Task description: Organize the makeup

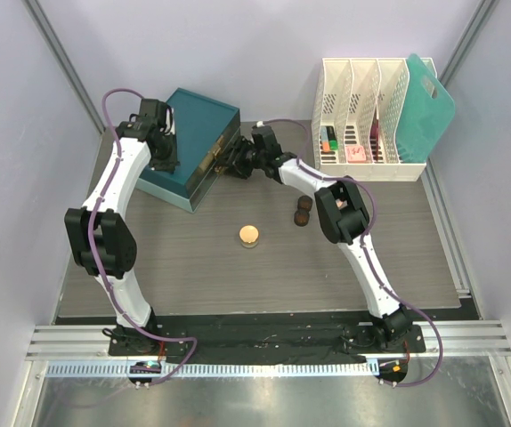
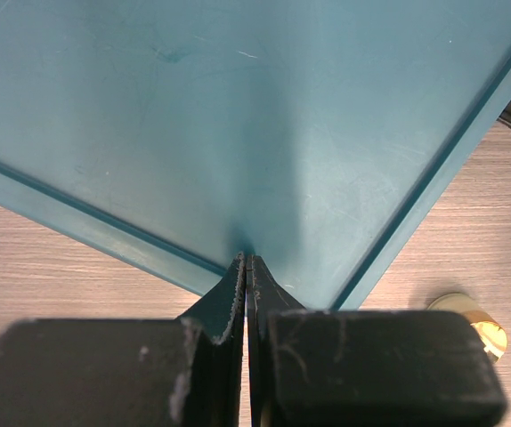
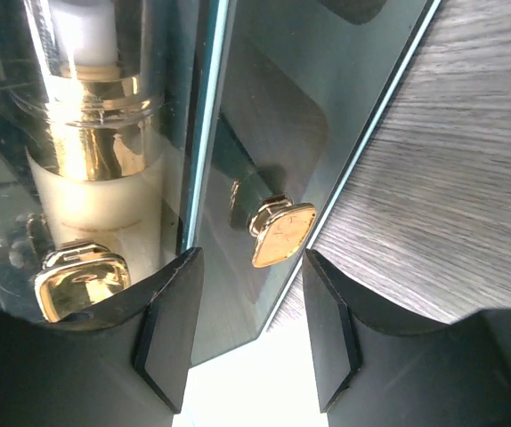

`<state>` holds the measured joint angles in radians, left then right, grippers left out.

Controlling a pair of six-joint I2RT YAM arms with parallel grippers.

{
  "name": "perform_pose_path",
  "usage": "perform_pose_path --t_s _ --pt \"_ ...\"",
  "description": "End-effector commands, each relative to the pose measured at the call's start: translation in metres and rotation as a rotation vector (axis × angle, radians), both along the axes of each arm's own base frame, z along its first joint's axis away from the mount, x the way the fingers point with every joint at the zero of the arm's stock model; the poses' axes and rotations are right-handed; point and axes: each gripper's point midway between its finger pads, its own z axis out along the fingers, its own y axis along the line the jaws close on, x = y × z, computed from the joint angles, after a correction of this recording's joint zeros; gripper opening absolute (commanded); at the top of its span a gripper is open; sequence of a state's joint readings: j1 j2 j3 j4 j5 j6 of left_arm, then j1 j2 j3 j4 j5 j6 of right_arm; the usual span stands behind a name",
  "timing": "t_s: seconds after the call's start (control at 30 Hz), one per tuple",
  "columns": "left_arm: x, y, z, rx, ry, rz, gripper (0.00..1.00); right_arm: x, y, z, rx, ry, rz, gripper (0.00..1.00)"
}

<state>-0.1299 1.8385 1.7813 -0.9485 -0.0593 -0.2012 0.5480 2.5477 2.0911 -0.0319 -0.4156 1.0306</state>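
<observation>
- Compact (image 1: 250,236) and two jars (image 1: 303,211) lay unsorted; much seemed left.
- Left gripper (image 2: 247,267) was closed, empty, on the box (image 2: 238,116); right gripper (image 3: 249,267) gaped around its knob (image 3: 282,233).

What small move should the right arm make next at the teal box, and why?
Probably ease the right gripper forward a little and close on the gold knob. Its jaws stand open with the knob just ahead between them, not yet gripped. The left gripper, shut, sits on top of the teal box, which should steady it for a pull.
</observation>
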Motion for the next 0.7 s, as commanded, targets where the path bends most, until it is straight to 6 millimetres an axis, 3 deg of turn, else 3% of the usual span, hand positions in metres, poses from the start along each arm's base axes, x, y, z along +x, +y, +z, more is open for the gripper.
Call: perform_pose_path --t_s 0.0,0.3,0.67 --pt "-0.024 0.005 -0.021 0.027 0.121 -0.007 0.0 0.008 0.011 0.068 0.08 -0.109 0.006 0.54" --pt "-0.023 0.005 -0.02 0.032 0.124 -0.008 0.0 0.01 -0.002 0.032 -0.056 -0.043 -0.028 0.54" --pt "-0.023 0.006 -0.021 0.036 0.129 -0.011 0.0 0.005 -0.001 0.011 -0.081 -0.027 -0.01 0.53"
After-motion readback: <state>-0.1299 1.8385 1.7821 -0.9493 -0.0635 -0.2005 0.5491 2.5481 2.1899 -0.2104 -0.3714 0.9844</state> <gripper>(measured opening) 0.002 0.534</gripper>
